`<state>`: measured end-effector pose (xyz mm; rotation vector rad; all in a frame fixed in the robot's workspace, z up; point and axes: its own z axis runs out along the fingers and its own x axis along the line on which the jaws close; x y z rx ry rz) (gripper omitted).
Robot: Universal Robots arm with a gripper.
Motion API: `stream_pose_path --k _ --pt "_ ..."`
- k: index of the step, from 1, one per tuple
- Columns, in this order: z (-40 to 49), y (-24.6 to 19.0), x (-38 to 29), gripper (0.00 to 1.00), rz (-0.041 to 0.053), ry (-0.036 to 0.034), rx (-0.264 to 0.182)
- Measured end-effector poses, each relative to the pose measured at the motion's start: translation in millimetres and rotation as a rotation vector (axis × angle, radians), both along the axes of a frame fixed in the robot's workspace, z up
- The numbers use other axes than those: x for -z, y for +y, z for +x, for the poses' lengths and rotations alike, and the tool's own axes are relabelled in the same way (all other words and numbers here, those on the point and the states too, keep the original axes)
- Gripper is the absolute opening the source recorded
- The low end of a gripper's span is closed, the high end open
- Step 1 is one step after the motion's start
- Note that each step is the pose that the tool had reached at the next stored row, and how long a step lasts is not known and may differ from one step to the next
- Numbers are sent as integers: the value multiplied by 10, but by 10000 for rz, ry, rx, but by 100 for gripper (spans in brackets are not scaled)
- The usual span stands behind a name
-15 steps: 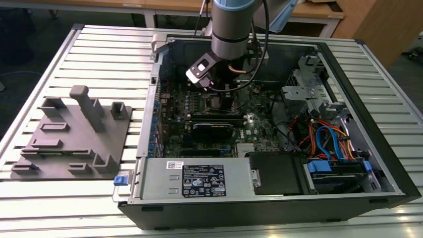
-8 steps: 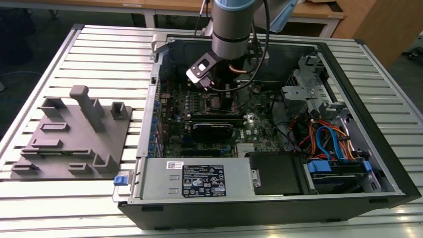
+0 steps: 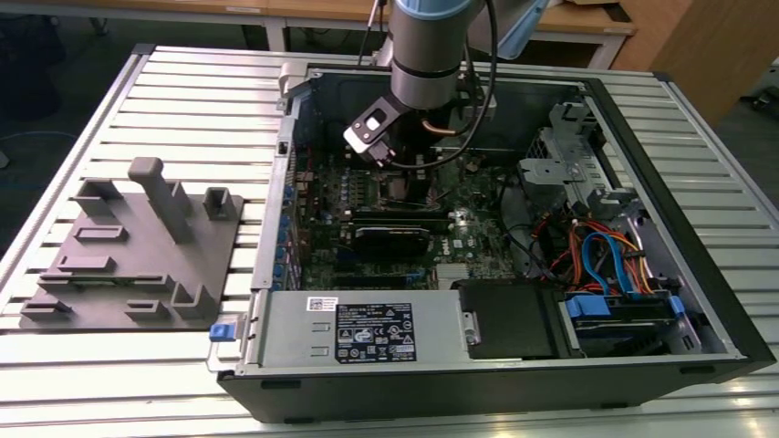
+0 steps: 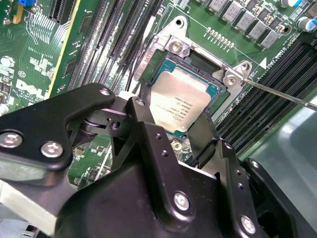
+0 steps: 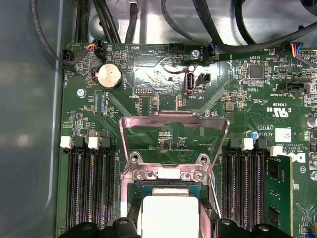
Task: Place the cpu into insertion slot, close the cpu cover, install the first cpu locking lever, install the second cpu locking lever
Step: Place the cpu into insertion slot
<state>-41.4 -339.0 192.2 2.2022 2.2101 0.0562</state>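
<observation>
The cpu [image 4: 179, 101], a small square chip with a silvery top, lies in the insertion slot [image 4: 198, 60] on the green board, and its edges line up with the socket rim. My gripper [image 4: 173, 113] is shut on it, one black finger against each of two opposite sides. In the first wrist view the cpu [image 5: 168, 214] sits between the same fingers [image 5: 130, 224], just below the slot's hinge bar. The cpu cover [image 5: 173, 120] stands swung up and open behind the slot. A thin metal locking lever [image 4: 282, 94] sticks out sideways past the socket. The exterior view has the gripper [image 3: 408, 169] low inside the open computer case.
Long black memory slots [image 5: 89, 193] flank the socket on both sides. The grey power supply box [image 3: 353, 333] fills the case's near edge, and a drive cage with coloured cables [image 3: 603, 255] sits at the exterior view's right. A grey fixture plate [image 3: 134, 246] lies on the table outside the case.
</observation>
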Motion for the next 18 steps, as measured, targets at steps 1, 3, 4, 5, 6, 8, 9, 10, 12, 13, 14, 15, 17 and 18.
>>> stream_pose_path --k 1,3,4,5,6,8,9,10,12,13,14,15,17,18 --pt "0 0 0 54 1 0 0" --pt "3 2 3 55 8 -7 -3" --pt "2 2 2 55 6 -4 -3" --pt "1 1 1 61 3 -2 -2" --pt "0 0 0 61 1 -1 -1" --pt "0 0 0 61 0 0 -1" --pt "0 0 0 61 0 0 -1" --pt "0 0 -1 61 0 0 -1" --pt "0 1 -6 61 0 0 -2" --pt "0 1 -9 61 1 0 -1" --pt "0 1 -10 61 2 -1 -1" --pt "0 1 -10 61 3 -2 -1" --pt "-1 2 -12 61 -1 1 -1" --pt "-1 6 -13 61 -1 1 1"
